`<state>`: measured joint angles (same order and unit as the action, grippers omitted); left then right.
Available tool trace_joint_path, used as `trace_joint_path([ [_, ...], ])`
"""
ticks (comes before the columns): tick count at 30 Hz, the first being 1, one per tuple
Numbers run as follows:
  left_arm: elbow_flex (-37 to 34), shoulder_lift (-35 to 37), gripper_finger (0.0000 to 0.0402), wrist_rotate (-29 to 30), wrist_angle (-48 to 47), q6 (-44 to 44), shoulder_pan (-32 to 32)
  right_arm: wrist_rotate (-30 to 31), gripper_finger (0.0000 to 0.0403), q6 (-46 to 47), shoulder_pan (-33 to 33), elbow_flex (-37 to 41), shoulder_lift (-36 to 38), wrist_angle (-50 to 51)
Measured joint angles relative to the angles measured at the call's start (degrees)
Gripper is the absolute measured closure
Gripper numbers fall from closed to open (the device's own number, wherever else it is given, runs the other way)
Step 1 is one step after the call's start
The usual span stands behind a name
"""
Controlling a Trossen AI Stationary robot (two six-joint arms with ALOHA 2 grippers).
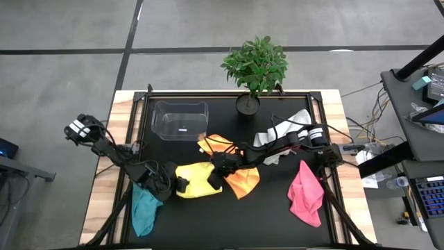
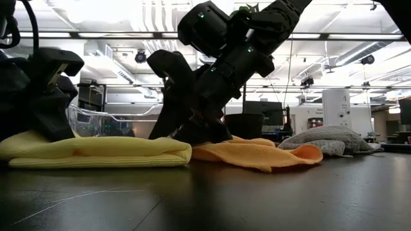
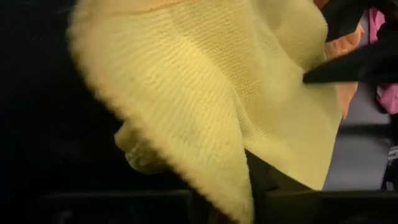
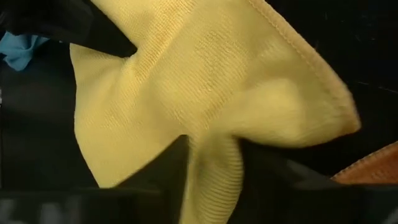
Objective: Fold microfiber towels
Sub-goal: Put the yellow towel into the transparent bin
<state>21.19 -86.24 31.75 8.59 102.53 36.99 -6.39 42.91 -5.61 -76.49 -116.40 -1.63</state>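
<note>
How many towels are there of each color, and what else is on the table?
Teal towel: 1
Yellow towel: 1
Orange towel: 1
Pink towel: 1
White-grey towel: 1
Clear plastic box: 1
Potted plant: 1
Total: 7 things, 5 of them towels

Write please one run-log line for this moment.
step: grasp yellow towel | left end effector: shut on its left edge | right end effector: pinching its right edge | orange towel: beside, untouched
</note>
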Motion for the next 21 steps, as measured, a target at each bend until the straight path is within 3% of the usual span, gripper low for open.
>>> trace_joint_path([
  [6,0.4,2.3,0.0393,1.7,-0.1,-4.6,0.0,0.0,0.0383,-2.9,0.0,0.0,0.8,0.0],
  [15,0.6,13.9,0.0393,4.3,-8.3,-10.6,-0.8,0.5,0.0389,-6.3,-0.1,0.0,5.7,0.1],
  [21,1.5,24.8,0.0394,6.5,-12.3,-21.3,-5.1,0.6,0.039,-10.5,1.8,-2.0,7.9,-0.1],
])
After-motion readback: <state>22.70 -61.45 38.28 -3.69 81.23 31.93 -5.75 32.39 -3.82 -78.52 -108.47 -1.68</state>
